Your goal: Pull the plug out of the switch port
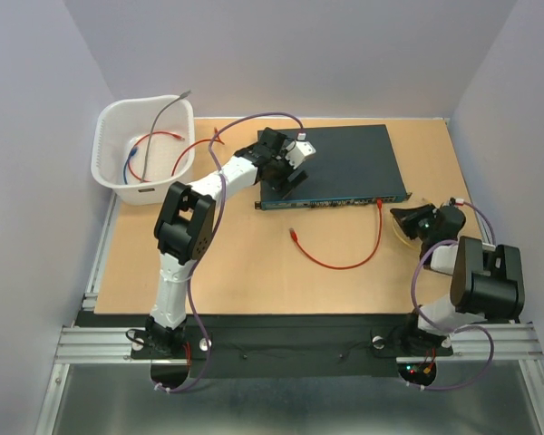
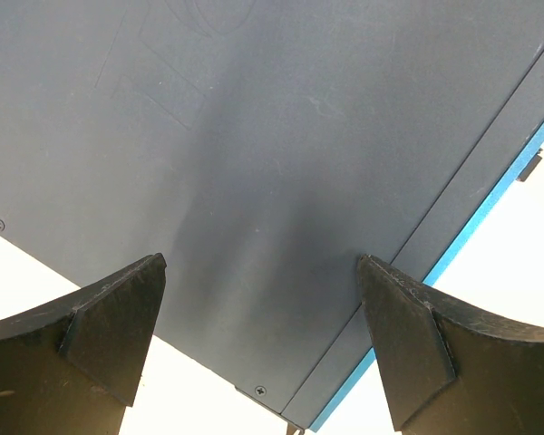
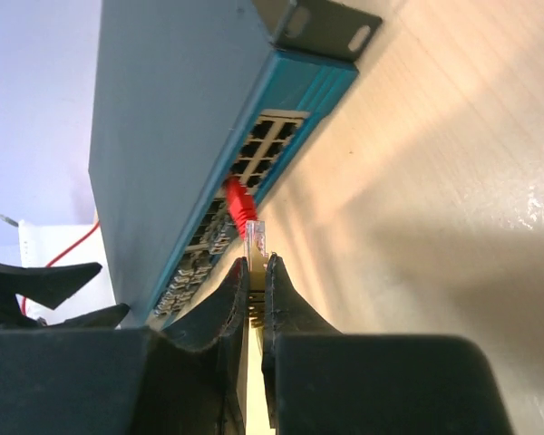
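The switch (image 1: 344, 154) lies flat at the back middle of the table, its teal socket face (image 3: 290, 100) toward the arms. A red cable (image 1: 344, 265) loops over the table up to that face. Its plug (image 3: 256, 237) shows a red boot against the sockets. My right gripper (image 3: 256, 261) is shut on the clear plug of a yellow cable, beside the switch's front right (image 1: 397, 216). I cannot tell whether the red plug sits in a socket. My left gripper (image 2: 263, 344) stands open over the switch's dark top (image 2: 254, 136) near its front left corner (image 1: 290, 172), with nothing between its fingers.
A white basket (image 1: 109, 154) with loose cables stands at the back left. The red cable's free end (image 1: 294, 233) lies on the table in front of the switch. A black mounting ear (image 3: 322, 27) sticks out at the switch's right end.
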Available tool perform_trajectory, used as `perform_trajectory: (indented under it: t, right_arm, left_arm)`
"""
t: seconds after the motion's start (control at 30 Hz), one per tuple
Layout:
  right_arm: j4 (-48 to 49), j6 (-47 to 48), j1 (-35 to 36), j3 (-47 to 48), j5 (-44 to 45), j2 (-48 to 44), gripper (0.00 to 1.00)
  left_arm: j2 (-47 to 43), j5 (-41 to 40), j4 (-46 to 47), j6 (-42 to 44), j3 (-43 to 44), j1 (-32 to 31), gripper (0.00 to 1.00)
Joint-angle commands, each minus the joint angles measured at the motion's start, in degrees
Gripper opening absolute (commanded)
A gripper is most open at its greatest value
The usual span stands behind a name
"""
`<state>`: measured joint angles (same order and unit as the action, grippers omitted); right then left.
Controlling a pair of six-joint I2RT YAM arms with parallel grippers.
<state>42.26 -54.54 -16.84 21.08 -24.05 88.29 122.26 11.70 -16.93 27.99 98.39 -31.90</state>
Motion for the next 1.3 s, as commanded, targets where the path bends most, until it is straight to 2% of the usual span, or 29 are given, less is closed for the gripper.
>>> perform_trajectory:
  t: [0.0, 0.2, 0.3, 0.37, 0.5, 0.63, 0.83, 1.0, 1.27]
  right_arm:
    - [-5.9, 3.1, -0.1, 0.5, 5.0, -8.4, 0.01]
    - [-11.9, 3.0, 2.9, 7.0, 7.9, -21.1, 0.0]
    - [-10.5, 3.6, 13.7, 12.8, 15.3, -25.6, 0.0]
    - [-7.0, 1.9, 16.7, 15.6, 18.4, -25.5, 0.01]
    - [3.2, -1.3, 25.2, 21.3, 21.4, -20.5, 0.01]
    - [7.7, -1.1, 32.3, 29.6, 23.4, -13.1, 0.0]
    - [13.4, -0.1, 40.9, 41.3, 27.0, -3.8, 0.0]
    - [16.7, -2.8, 44.0, 47.6, 25.9, 1.0, 0.0]
    - [18.6, -6.2, 46.5, 50.5, 25.7, 5.0, 0.0]
  left_arm:
    - [-4.0, 0.0, 0.0, 0.5, 1.7, -0.6, 0.99]
    - [-8.8, 10.0, -11.1, 0.3, 9.6, -0.8, 0.99]
    - [-13.3, 16.0, -15.8, -0.4, 13.0, -0.8, 0.99]
    - [-15.9, 19.2, -18.3, -1.5, 15.4, -0.8, 0.99]
    - [-20.3, 21.6, -18.9, -5.8, 17.1, -0.8, 0.99]
    - [-23.6, 24.2, -18.1, -8.6, 17.5, -0.8, 0.99]
    - [-27.2, 24.5, -11.7, -14.0, 15.1, -0.7, 0.99]
    - [-28.0, 19.6, -6.1, -17.2, 10.4, -0.3, 0.99]
    - [-27.7, 19.5, -3.8, -17.4, 10.4, -0.1, 0.99]
